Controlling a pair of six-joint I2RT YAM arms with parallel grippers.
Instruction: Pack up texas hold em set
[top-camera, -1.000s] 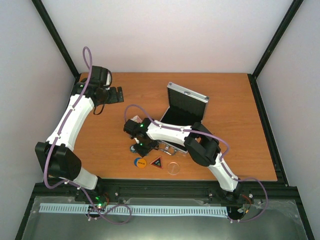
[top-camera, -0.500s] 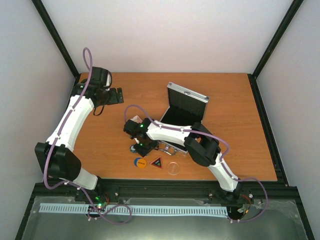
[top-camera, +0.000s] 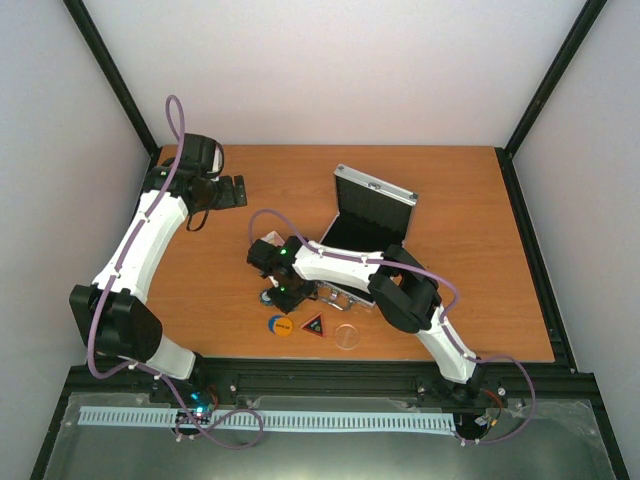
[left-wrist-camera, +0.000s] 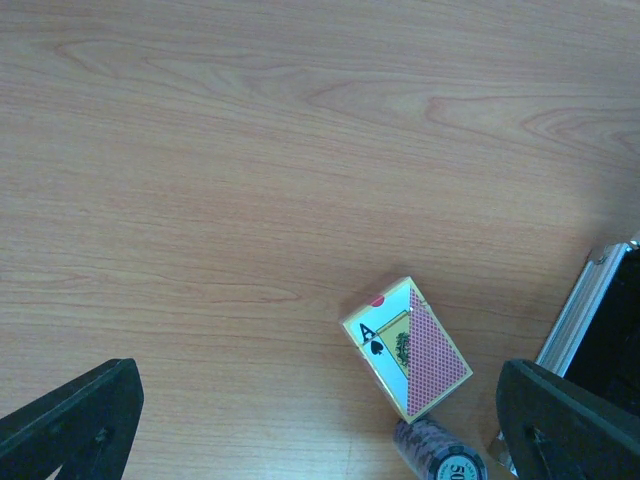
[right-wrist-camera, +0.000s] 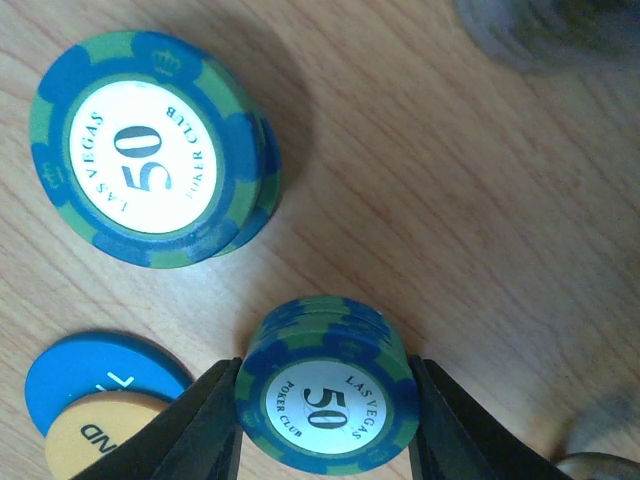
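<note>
Bracketing the lower-centre chip stack (right-wrist-camera: 325, 395), the right pincer (right-wrist-camera: 325, 420) stands narrow, contact impossible to tell; left pincer (left-wrist-camera: 320, 430) gapes empty; an off-centre squeeze could topple it.

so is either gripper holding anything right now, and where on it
The right gripper pinches the stack of 50 chips by opposite sides of its rim; the left gripper is open, holding nothing.

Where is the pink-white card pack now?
Left wrist view, lower right: the card pack lies on the table beside a poker chip stack, left of the silver aluminium case.
</note>
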